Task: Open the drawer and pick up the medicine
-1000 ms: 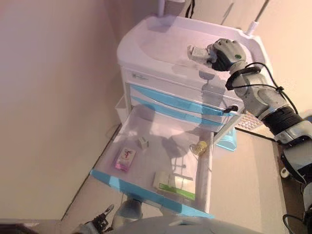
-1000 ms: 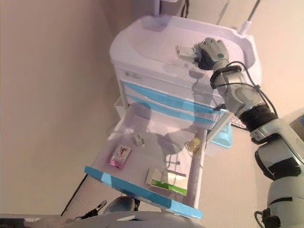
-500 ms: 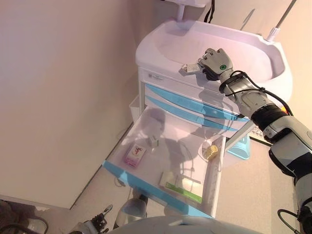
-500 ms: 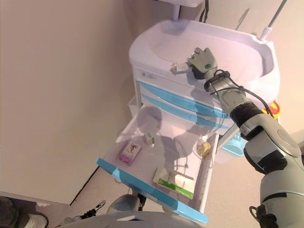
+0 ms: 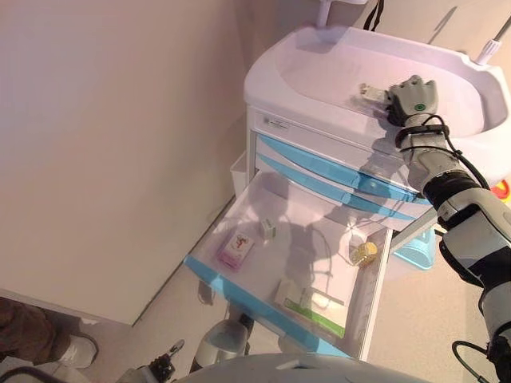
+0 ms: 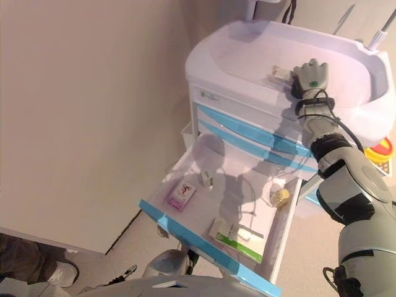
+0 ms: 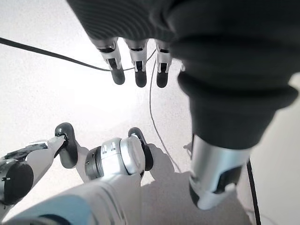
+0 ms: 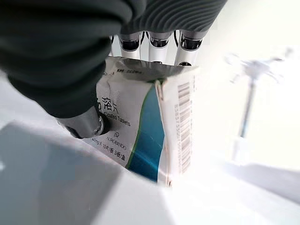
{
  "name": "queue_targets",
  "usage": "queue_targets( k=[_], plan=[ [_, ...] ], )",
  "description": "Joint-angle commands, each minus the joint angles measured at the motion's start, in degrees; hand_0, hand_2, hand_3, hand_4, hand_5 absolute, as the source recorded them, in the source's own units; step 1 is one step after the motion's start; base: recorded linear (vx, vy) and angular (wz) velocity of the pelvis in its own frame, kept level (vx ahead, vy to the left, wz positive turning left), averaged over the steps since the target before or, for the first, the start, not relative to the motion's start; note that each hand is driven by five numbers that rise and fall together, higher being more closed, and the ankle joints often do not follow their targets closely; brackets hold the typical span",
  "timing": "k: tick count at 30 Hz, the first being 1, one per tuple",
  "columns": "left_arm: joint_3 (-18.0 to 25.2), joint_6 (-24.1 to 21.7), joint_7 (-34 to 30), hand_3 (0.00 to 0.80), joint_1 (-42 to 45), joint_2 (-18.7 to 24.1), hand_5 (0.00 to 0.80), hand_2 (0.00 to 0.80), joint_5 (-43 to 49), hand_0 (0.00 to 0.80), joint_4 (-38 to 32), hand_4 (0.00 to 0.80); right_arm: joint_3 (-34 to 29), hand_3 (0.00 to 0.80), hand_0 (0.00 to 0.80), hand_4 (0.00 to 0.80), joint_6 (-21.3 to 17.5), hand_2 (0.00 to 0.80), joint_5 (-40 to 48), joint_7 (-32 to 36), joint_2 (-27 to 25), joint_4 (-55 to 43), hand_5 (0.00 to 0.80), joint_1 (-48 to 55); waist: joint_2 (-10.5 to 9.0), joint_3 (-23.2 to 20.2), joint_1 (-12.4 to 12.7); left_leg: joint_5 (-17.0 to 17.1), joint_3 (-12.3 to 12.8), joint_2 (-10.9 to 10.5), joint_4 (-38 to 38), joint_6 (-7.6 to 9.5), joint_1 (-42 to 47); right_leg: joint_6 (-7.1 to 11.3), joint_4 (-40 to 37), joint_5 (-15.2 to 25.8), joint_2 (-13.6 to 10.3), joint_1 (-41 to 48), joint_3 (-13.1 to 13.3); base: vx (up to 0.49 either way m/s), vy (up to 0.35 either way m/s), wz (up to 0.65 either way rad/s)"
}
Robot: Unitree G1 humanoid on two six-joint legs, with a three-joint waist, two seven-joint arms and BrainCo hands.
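Observation:
My right hand (image 5: 411, 97) is shut on a white and blue medicine box (image 5: 369, 92) and holds it low over the recessed top (image 5: 319, 64) of the white cart. In the right wrist view the box (image 8: 140, 136) sits between fingers and thumb, its lower edge at the white surface. The lowest drawer (image 5: 255, 307) with a blue front stands pulled out. In it lie a pink box (image 5: 236, 248), a small white item (image 5: 267, 229), a yellow round item (image 5: 364, 253) and a green and white box (image 5: 311, 307). My left hand (image 7: 136, 70) hangs open above the floor.
A beige wall runs along the left of the cart. Two shut blue-fronted drawers (image 5: 319, 163) sit above the open one. A light blue bin (image 5: 419, 251) stands by the cart's right. A person's shoe (image 5: 72, 351) shows at the lower left.
The camera has moved, so the whole scene has shifted. My right hand has carried the medicine box from the cart's front rim farther in over the recessed top.

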Motion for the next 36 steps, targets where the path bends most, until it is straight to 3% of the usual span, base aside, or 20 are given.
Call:
queue_targets(
  k=[1,6,9,10,11,14,22,31,36],
  plan=[
    [-2.7,-0.4,-1.4,0.0,1.2,0.7,0.0,0.0,-1.0,0.0,0.1,0.0,0.1,0.8,0.8,0.8,1.4,0.8,2.2,0.0,-4.4,2.5,0.8,-5.4,-0.24,0.4,0.5,-11.0,-0.8,-1.4,0.9,2.46,4.2,1.73,5.2,4.9,-2.8,-4.4,1.3,0.0,0.0,0.0],
    [-2.2,-0.6,-1.8,0.0,1.5,1.1,0.0,0.0,-1.0,0.0,0.4,0.0,-2.3,0.8,0.8,0.8,2.1,0.8,5.1,3.2,-5.6,4.0,0.8,-3.8,-0.3,0.5,0.0,-11.1,-0.4,-1.4,0.9,2.47,4.6,1.75,5.4,5.2,-2.8,-4.4,1.4,0.0,0.0,0.0],
    [-1.6,-0.5,-2.0,0.0,1.4,1.4,0.0,0.0,-1.2,0.0,0.6,0.0,-4.8,0.8,0.8,0.8,1.5,0.8,8.4,9.9,-6.2,5.6,0.8,-2.0,-0.4,0.6,-0.4,-11.3,-0.3,-1.3,1.1,2.5,4.7,1.6,5.6,5.0,-2.8,-4.3,1.7,0.0,0.0,0.0],
    [-1.9,-0.4,-1.9,0.0,1.3,1.6,0.0,0.0,-1.4,0.0,0.7,0.0,-5.3,0.662,0.662,0.662,1.2,0.662,8.2,12.0,-6.2,6.2,0.662,-1.5,-0.39,0.6,-0.5,-11.3,-0.3,-1.3,1.1,2.51,4.8,1.53,5.7,5.0,-2.8,-4.3,1.8,0.0,0.0,0.0],
    [-2.2,-0.2,-1.9,0.0,1.2,1.7,0.0,0.0,-1.7,0.0,0.8,0.0,-5.4,0.0,0.0,0.0,1.2,0.0,8.0,13.2,-6.2,6.7,0.0,-1.4,-0.37,0.7,-0.5,-11.3,-0.4,-1.3,1.1,2.55,4.9,1.52,5.8,5.1,-2.7,-4.3,1.8,0.0,0.0,0.0],
    [-2.7,0.4,-1.6,0.0,0.8,2.0,0.0,0.0,-2.1,0.0,1.1,0.0,-5.6,0.0,0.0,0.0,2.2,0.0,8.3,15.8,-6.1,7.9,0.0,-1.2,-0.35,1.0,-0.7,-11.5,-0.5,-1.1,1.2,2.66,5.1,1.48,6.1,5.1,-2.7,-4.4,2.2,0.0,0.0,0.0],
    [-2.6,1.0,-1.7,0.0,-0.3,2.5,0.0,0.0,-2.1,0.0,1.4,0.0,-5.6,0.0,0.0,0.0,4.9,0.0,6.3,4.8,-7.3,7.2,0.0,-3.8,-0.51,1.5,-1.0,-11.5,-0.4,-0.9,1.4,2.56,4.9,1.73,5.7,4.8,-2.4,-4.5,2.6,0.0,0.0,0.0],
    [-2.4,1.4,-2.1,0.0,0.4,2.9,0.0,0.0,-2.2,0.0,0.8,0.0,-3.8,0.0,0.0,0.0,5.3,0.0,8.5,-1.6,-9.9,4.0,0.0,-7.4,-0.8,1.0,-1.6,-11.5,-0.1,-0.8,1.1,2.42,5.2,1.88,5.3,5.1,-2.1,-4.3,2.8,0.0,0.0,0.0],
    [-2.4,2.3,-3.4,0.0,1.2,3.2,0.0,0.0,-1.6,0.0,0.3,0.0,-3.8,0.0,0.0,0.0,6.6,0.0,11.0,-5.9,-13.1,-3.4,0.0,-10.5,-0.96,0.8,-2.5,-11.7,0.4,-0.7,1.2,2.23,5.2,1.8,5.2,5.0,-1.9,-4.4,3.1,-0.025,-0.008,-0.03]
  ],
)
